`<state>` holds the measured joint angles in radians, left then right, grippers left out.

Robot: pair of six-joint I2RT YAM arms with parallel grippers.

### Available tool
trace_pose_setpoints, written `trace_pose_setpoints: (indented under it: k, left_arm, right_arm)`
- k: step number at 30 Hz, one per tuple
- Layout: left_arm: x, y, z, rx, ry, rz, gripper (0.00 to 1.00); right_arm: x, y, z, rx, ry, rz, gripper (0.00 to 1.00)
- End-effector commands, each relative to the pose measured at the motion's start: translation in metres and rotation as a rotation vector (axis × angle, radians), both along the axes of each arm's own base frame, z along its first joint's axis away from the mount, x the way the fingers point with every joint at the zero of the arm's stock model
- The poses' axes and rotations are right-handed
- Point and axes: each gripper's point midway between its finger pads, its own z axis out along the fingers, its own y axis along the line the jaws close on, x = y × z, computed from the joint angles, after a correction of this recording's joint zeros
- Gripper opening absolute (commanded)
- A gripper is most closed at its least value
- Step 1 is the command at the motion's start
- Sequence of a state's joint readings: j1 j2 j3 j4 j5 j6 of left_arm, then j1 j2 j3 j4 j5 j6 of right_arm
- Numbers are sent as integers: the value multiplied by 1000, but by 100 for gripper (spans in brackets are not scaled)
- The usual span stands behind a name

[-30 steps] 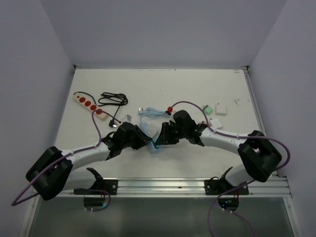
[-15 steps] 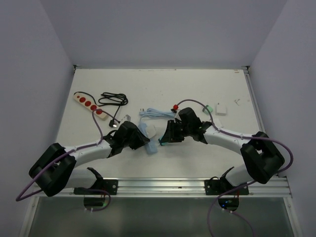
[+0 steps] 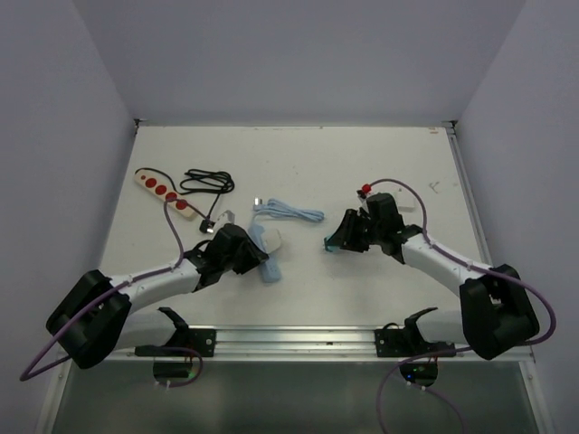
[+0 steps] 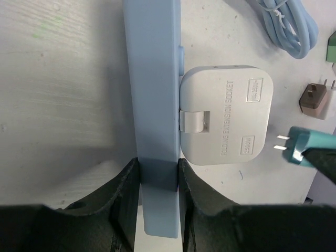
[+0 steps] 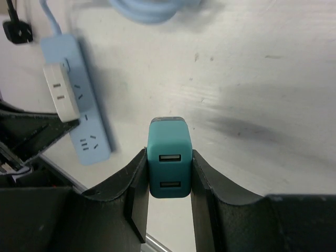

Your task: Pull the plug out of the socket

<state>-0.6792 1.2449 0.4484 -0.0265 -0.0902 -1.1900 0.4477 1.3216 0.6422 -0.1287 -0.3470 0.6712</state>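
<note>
From above, the blue strip (image 3: pixel 270 262) is seen clamped at its near end by the left pincer (image 3: pixel 258 260) on the table (image 3: pixel 298 163). The teal plug (image 3: pixel 331 244) is gripped by the right pincer (image 3: pixel 338 240), well apart from the strip, to its right. A blue cable (image 3: pixel 288 212) lies behind them.

In the left wrist view, the strip (image 4: pixel 152 79) is squeezed between both fingers, and a white adapter (image 4: pixel 226 113) is seated in it. The plug (image 4: pixel 310 147) is seen at the right, its prongs bare.

In the right wrist view, the plug (image 5: pixel 169 157) is clamped between both fingers. The strip (image 5: pixel 84 105) lies at upper left.
</note>
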Motion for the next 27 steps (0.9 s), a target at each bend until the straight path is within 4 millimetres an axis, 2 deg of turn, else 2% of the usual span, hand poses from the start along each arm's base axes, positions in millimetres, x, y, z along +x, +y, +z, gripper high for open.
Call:
trace_pose_setpoints:
  k: [1, 5, 9, 11, 12, 18, 19, 21, 22, 23, 24, 27]
  left_arm:
    - [-37, 56, -44, 252, 123, 5, 0]
    - [-35, 46, -39, 199, 89, -33, 0]
    - [-34, 32, -35, 134, 62, -83, 0]
    - [-34, 29, -34, 121, 52, -102, 0]
    - [-34, 26, -33, 107, 47, -111, 0]
    - [-34, 22, -31, 93, 30, -143, 0]
    - [-34, 21, -31, 92, 29, -147, 0]
    - [-35, 19, -31, 85, 26, -157, 0]
    - [-36, 19, -32, 86, 31, -161, 0]
    - [-37, 19, -33, 88, 35, -167, 0]
    - [-32, 14, -28, 65, 7, -171, 0]
    - [-34, 10, -30, 54, 14, -193, 0]
  right_arm:
    - [23, -29, 11, -33, -89, -98, 0]
    - [50, -62, 7, -35, -107, -237, 0]
    - [68, -74, -3, -39, -94, -294, 1]
    - [80, -75, -3, -14, -111, -324, 5]
    - [81, -75, -12, -13, -87, -329, 8]
    - [87, -82, -30, -6, -50, -372, 33]
    - [85, -86, -33, -11, -38, -383, 42]
    - [81, -92, -36, -21, -27, -394, 53]
    - [78, -95, -36, -30, -25, -397, 65]
    - [74, -99, -32, -46, -24, -404, 71]
    - [72, -102, -31, -67, -34, -398, 81]
    - [65, -102, -15, -62, -77, -377, 89]
